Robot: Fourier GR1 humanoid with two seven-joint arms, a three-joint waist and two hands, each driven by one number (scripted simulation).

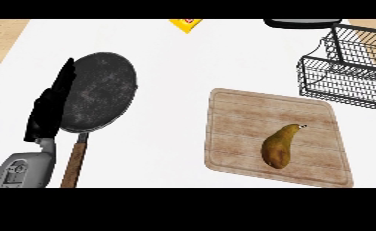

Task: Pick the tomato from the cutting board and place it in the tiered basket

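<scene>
The grasp has already been made, so the task is judged to be near its end, with the tomato about to go into the basket. Only the left hand is seen, at the left edge of the head view beside the dark frying pan; its fingers are held straight and together, pointing up, and nothing is clamped in them. It is read as resting. The right hand is not shown at all, so nothing can be said of its fingers.

On the wooden cutting board, right of centre, no tomato is to be found. A single brownish-yellow pear is lying there instead (stem end pointing up and to the right), in the board's lower right part, and this is not taken as the thing to be picked.

The black wire tiered basket is placed at the upper right, just beyond the board's far right corner. Nothing is seen inside its visible tier, though part of it is cut off by the view's edge. The pan is likewise seen to hold nothing.

For the next move, the tomato would have to be placed in the tiered basket.
</scene>
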